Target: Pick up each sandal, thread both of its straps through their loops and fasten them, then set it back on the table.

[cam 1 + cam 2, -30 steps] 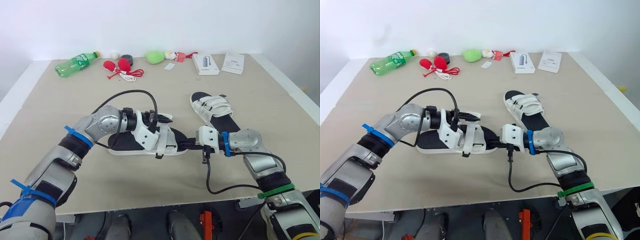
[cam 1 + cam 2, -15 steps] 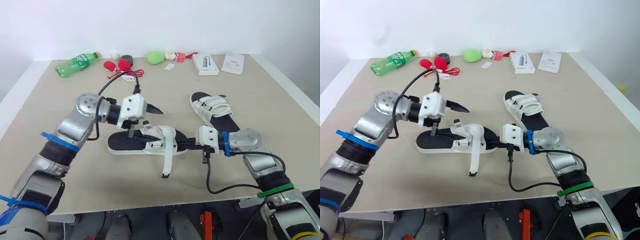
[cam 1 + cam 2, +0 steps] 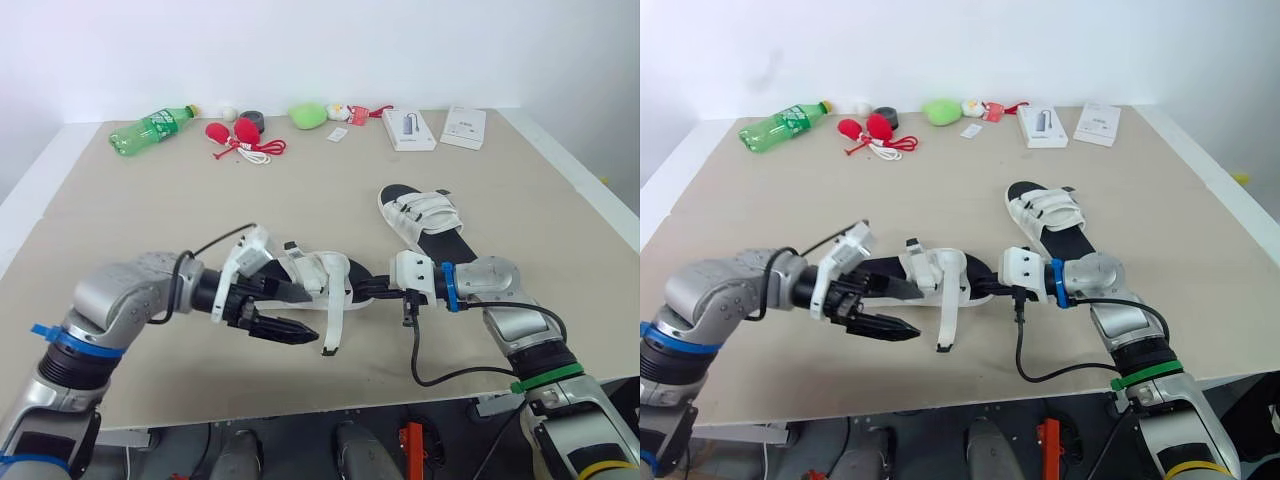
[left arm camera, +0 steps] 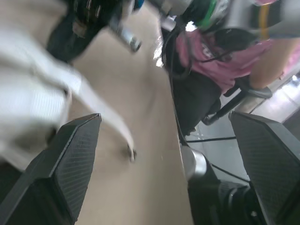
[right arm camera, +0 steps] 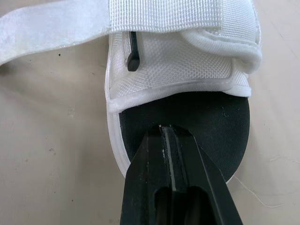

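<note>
Lying crosswise, toe rightward, sandal [image 3: 318, 272] meets pressed-together right fingers [image 5: 152, 187]; left fingers [image 4: 70, 164] spread.

On the beige table [image 3: 330, 185] lie two sandals with black soles and white fabric straps, one near [image 3: 322, 273] and one far [image 3: 425, 220]. Also two red round things on white cord [image 3: 217, 131] [image 3: 247, 129] and two flat white packs [image 3: 409, 128] [image 3: 464, 127]. One each: green plastic bottle [image 3: 152, 128], small white ball [image 3: 230, 112], black round roll [image 3: 253, 117], green soft lump [image 3: 309, 114], small toy with red ribbon [image 3: 355, 112], white paper tag [image 3: 338, 133].

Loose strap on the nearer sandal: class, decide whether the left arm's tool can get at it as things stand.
Probably yes: the left tool is open, its tips close beside the loose strap, and nothing lies between them.
</note>
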`<act>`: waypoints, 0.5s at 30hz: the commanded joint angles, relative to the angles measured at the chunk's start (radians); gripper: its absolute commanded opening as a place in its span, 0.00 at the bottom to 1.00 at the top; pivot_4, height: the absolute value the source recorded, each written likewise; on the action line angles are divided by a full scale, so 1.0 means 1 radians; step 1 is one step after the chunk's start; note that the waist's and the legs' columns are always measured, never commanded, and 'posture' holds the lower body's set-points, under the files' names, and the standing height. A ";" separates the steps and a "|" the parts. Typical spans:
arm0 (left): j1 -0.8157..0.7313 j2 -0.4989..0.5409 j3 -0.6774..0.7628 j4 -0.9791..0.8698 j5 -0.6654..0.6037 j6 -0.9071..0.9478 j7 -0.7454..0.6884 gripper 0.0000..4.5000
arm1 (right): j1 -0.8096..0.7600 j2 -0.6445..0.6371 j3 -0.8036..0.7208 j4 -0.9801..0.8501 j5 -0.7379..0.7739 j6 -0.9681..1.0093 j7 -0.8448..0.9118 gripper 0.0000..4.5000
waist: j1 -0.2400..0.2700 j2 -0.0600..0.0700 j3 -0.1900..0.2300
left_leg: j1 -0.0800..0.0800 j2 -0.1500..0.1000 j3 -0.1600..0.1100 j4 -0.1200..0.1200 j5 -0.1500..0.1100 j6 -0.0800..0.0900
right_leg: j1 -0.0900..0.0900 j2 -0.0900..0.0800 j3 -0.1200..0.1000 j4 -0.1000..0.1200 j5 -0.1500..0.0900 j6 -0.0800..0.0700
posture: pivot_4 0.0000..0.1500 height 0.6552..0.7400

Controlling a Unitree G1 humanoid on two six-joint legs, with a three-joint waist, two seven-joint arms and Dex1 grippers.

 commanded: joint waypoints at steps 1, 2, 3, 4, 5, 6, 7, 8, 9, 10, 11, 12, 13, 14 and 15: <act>-0.005 -0.032 -0.023 -0.025 0.011 0.064 0.080 1.00 | 0.018 0.003 0.039 0.031 -0.044 0.012 0.015 0.00 | 0.000 0.000 0.000 | 0.000 0.000 0.000 0.000 0.000 0.000 | 0.000 0.000 0.000 0.000 0.000 0.000 | 1.00 1.00; -0.010 -0.045 -0.029 -0.016 0.023 0.070 0.101 1.00 | 0.017 0.004 0.039 0.031 -0.045 0.012 0.015 0.00 | 0.000 0.000 0.000 | 0.000 0.000 0.000 0.000 0.000 0.000 | 0.000 0.000 0.000 0.000 0.000 0.000 | 1.00 1.00; -0.015 -0.060 -0.034 -0.008 0.027 0.075 0.113 1.00 | 0.016 0.004 0.039 0.032 -0.045 0.013 0.015 0.00 | 0.000 0.000 0.000 | 0.000 0.000 0.000 0.000 0.000 0.000 | 0.000 0.000 0.000 0.000 0.000 0.000 | 1.00 1.00; -0.018 -0.071 -0.035 -0.004 0.029 0.077 0.120 1.00 | 0.016 0.004 0.039 0.032 -0.045 0.013 0.015 0.00 | 0.000 0.000 0.000 | 0.000 0.000 0.000 0.000 0.000 0.000 | 0.000 0.000 0.000 0.000 0.000 0.000 | 1.00 1.00; -0.025 -0.086 -0.036 0.002 0.020 0.100 0.131 1.00 | 0.016 0.004 0.038 0.032 -0.046 0.014 0.014 0.00 | 0.000 0.000 0.000 | 0.000 0.000 0.000 0.000 0.000 0.000 | 0.000 0.000 0.000 0.000 0.000 0.000 | 1.00 1.00; -0.028 -0.102 -0.048 0.005 0.022 0.113 0.143 1.00 | 0.016 0.003 0.037 0.032 -0.045 0.014 0.014 0.00 | 0.000 0.000 0.000 | 0.000 0.000 0.000 0.000 0.000 0.000 | 0.000 0.000 0.000 0.000 0.000 0.000 | 1.00 1.00; -0.030 -0.112 -0.063 0.002 0.030 0.121 0.150 1.00 | 0.018 0.001 0.036 0.032 -0.045 0.014 0.014 0.00 | 0.000 0.000 0.000 | 0.000 0.000 0.000 0.000 0.000 0.000 | 0.000 0.000 0.000 0.000 0.000 0.000 | 1.00 1.00; -0.030 -0.119 -0.073 -0.001 0.035 0.124 0.154 1.00 | 0.019 0.001 0.036 0.031 -0.046 0.015 0.013 0.00 | 0.000 0.000 0.000 | 0.000 0.000 0.000 0.000 0.000 0.000 | 0.000 0.000 0.000 0.000 0.000 0.000 | 1.00 1.00; -0.028 -0.131 -0.078 -0.002 0.040 0.124 0.163 1.00 | 0.020 -0.001 0.035 0.029 -0.046 0.015 0.013 0.00 | 0.000 0.000 0.000 | 0.000 0.000 0.000 0.000 0.000 0.000 | 0.000 0.000 0.000 0.000 0.000 0.000 | 1.00 1.00; -0.026 -0.146 -0.077 -0.001 0.043 0.120 0.174 1.00 | 0.022 -0.002 0.034 0.027 -0.046 0.017 0.012 0.00 | 0.000 0.000 0.000 | 0.000 0.000 0.000 0.000 0.000 0.000 | 0.000 0.000 0.000 0.000 0.000 0.000 | 1.00 1.00; -0.026 -0.160 -0.073 0.002 0.042 0.124 0.188 1.00 | 0.023 -0.003 0.033 0.025 -0.045 0.018 0.011 0.00 | 0.000 0.000 0.000 | 0.000 0.000 0.000 0.000 0.000 0.000 | 0.000 0.000 0.000 0.000 0.000 0.000 | 1.00 1.00; -0.027 -0.176 -0.071 0.006 0.043 0.130 0.202 1.00 | 0.025 -0.005 0.031 0.024 -0.045 0.019 0.011 0.00 | 0.000 0.000 0.000 | 0.000 0.000 0.000 0.000 0.000 0.000 | 0.000 0.000 0.000 0.000 0.000 0.000 | 1.00 1.00; -0.027 -0.188 -0.069 0.009 0.043 0.136 0.215 1.00 | 0.027 -0.007 0.030 0.023 -0.045 0.019 0.011 0.00 | 0.000 0.000 0.000 | 0.000 0.000 0.000 0.000 0.000 0.000 | 0.000 0.000 0.000 0.000 0.000 0.000 | 1.00 1.00; -0.027 -0.198 -0.070 0.010 0.043 0.137 0.220 1.00 | 0.028 -0.008 0.029 0.023 -0.045 0.018 0.011 0.00 | 0.000 0.000 0.000 | 0.000 0.000 0.000 0.000 0.000 0.000 | 0.000 0.000 0.000 0.000 0.000 0.000 | 1.00 1.00; -0.027 -0.204 -0.073 0.010 0.045 0.132 0.220 1.00 | 0.030 -0.009 0.029 0.022 -0.045 0.018 0.010 0.00 | 0.000 0.000 0.000 | 0.000 0.000 0.000 0.000 0.000 0.000 | 0.000 0.000 0.000 0.000 0.000 0.000 | 1.00 1.00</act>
